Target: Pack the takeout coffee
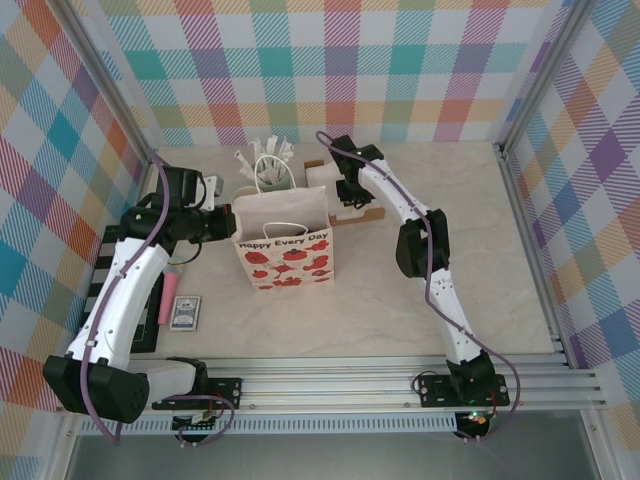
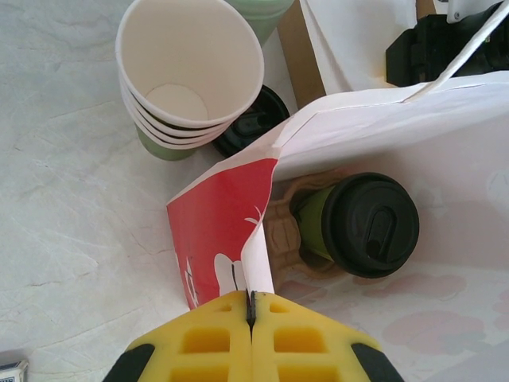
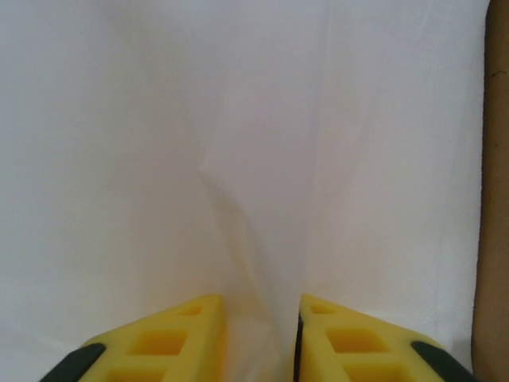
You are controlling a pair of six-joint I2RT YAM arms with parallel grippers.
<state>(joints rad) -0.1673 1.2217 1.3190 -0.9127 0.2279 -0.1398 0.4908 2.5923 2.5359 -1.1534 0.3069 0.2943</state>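
Left wrist view: left gripper [image 2: 250, 306] clamps the bag [image 2: 215, 231] rim; coffee [image 2: 370, 224] inside the bag, cup stack [image 2: 187, 72] beside the bag; right gripper [image 3: 258, 334] grip unclear.

Pale marbled table [image 1: 450, 250] under a printed paper bag [image 1: 285, 245], stacked cream cups [image 2: 187, 79], small blue box [image 1: 185, 313].

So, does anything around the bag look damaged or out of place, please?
Only the paper bag: its rim is creased and folded inward where the left gripper pinches it. The takeout coffee inside has its lid on; no spill visible.
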